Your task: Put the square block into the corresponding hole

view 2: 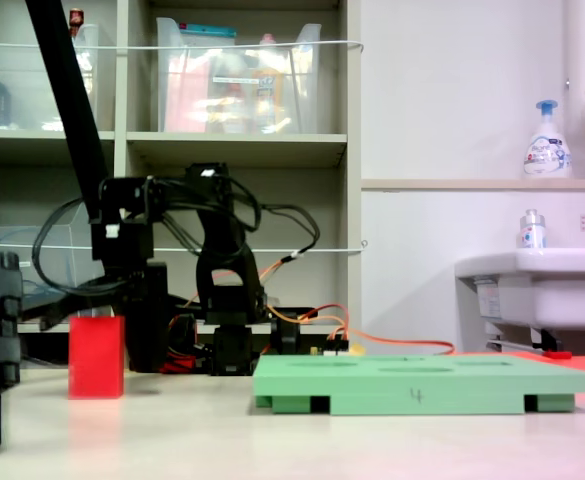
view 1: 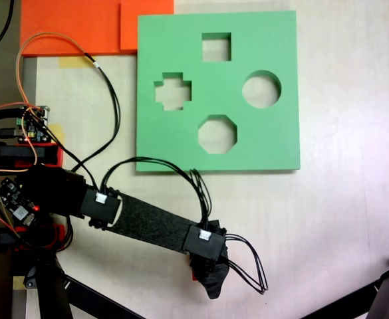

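In the first exterior view the gripper (view 1: 209,282) covers the red cube from above, so only a sliver of the cube shows there. In the second exterior view the red cube (view 2: 96,357) stands on the desk (view 2: 272,440), the gripper (view 2: 142,330) just beside it at the second exterior view's right. Whether the gripper is released or clenched, I cannot tell. The square hole (view 1: 216,47) in the green foam board (view 1: 274,133) lies well apart.
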You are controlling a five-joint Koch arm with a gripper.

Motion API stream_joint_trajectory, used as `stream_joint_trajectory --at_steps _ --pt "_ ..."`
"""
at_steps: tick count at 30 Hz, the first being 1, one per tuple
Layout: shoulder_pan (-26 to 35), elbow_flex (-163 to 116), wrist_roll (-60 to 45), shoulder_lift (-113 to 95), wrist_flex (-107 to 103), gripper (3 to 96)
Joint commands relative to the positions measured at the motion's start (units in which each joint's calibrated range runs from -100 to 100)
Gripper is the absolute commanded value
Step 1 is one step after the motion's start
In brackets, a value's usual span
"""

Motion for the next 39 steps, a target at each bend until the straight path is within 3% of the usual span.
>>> stream_joint_trajectory --at_steps 1,3,8,11,19,24,39 --pt "-0.44 0.88 -0.34 0.31 2.82 88.6" --pt "-0.44 0.48 -0.34 0.31 3.4 87.4" --pt "-1.07 -1.41 -0.39 0.45 3.4 61.7" --pt "-1.42 -3.8 -0.63 0.45 3.5 52.1" --pt "-1.81 -10.18 -1.56 -0.38 3.4 42.0" --pt "-1.9 -12.38 -1.42 -1.36 3.11 28.9" --pt "-2.0 -14.97 0.39 -16.72 -4.01 22.6"
